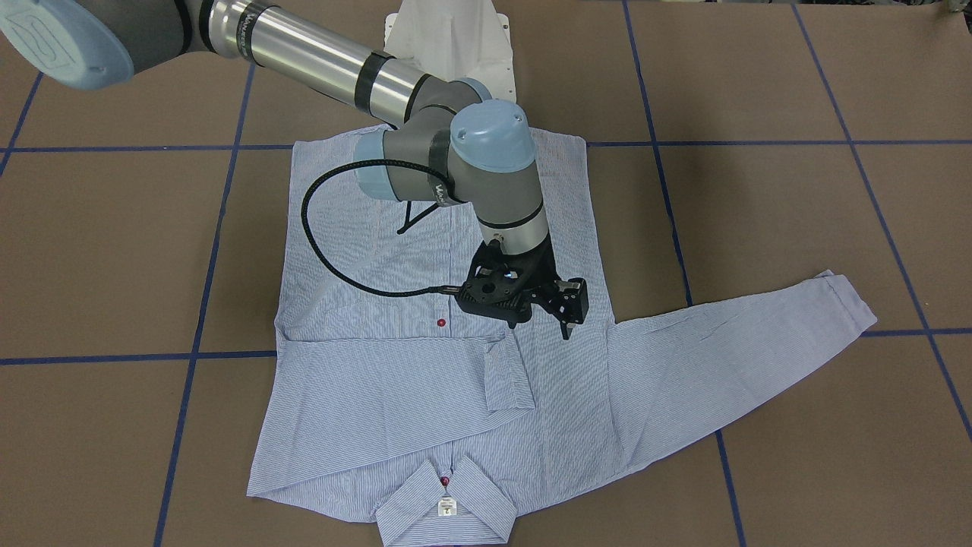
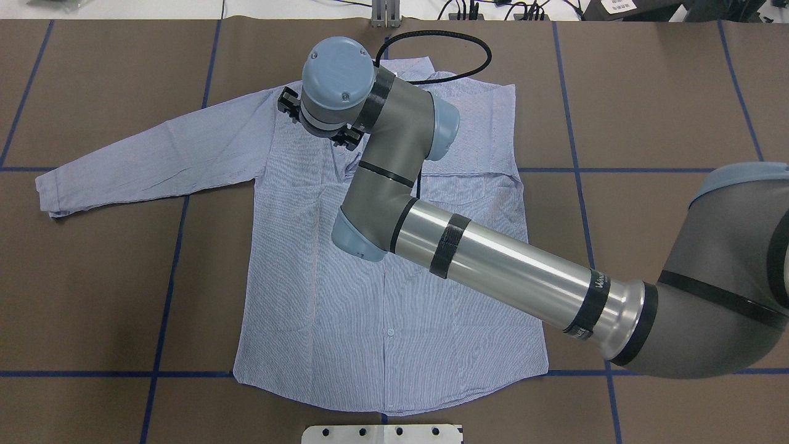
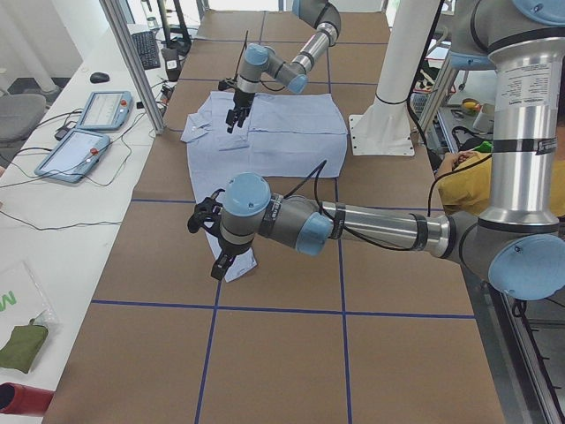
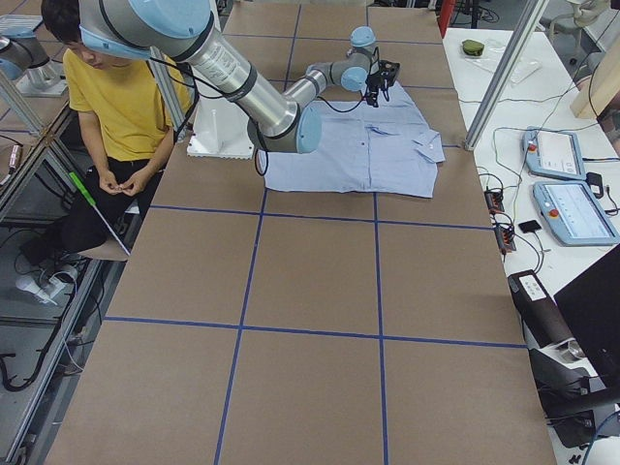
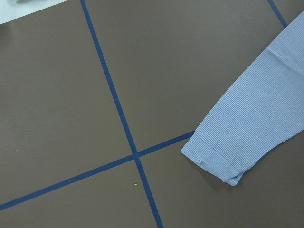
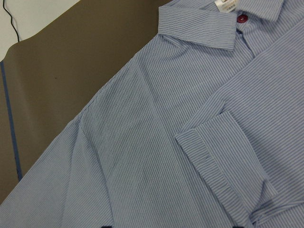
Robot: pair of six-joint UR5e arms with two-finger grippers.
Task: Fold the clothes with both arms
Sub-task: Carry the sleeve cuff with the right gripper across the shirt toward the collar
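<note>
One sleeve lies folded across the shirt, flat on the worktop — right pincer hovers above the shoulder, left pincer over the outstretched cuff, probably the next grab; both are spread open.

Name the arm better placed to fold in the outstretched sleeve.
Left. The left end effector hangs near the sleeve's cuff, which its wrist camera sees. The right end effector is over the shirt near its shoulder, away from that cuff.
</note>
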